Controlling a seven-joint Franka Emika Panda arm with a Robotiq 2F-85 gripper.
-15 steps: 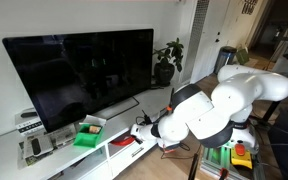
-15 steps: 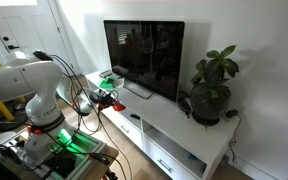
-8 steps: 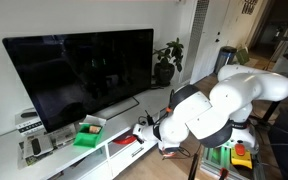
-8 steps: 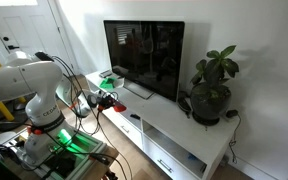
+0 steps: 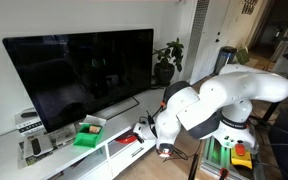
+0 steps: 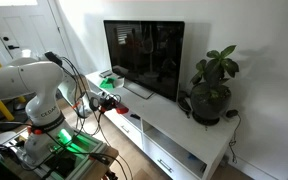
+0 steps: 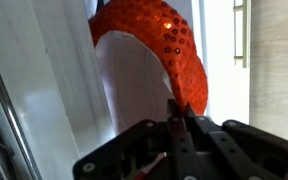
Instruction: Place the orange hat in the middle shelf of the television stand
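The orange hat (image 7: 159,45) is a sequined orange-red band that fills the top of the wrist view. My gripper (image 7: 179,115) is shut on its lower edge. In an exterior view the hat (image 5: 127,141) shows as an orange patch at the open middle shelf of the white television stand (image 5: 44,165), with the gripper (image 5: 141,129) right beside it. In an exterior view the gripper (image 6: 104,102) and a bit of orange sit at the stand's (image 6: 184,145) front edge.
A large black television (image 5: 79,70) stands on the stand, with a green box (image 5: 89,133) and small devices beside it. A potted plant (image 6: 212,90) is on the stand's far end. The arm's base sits on a cart with cables (image 6: 54,145).
The gripper has barely moved. The grip on the hat is unchanged.
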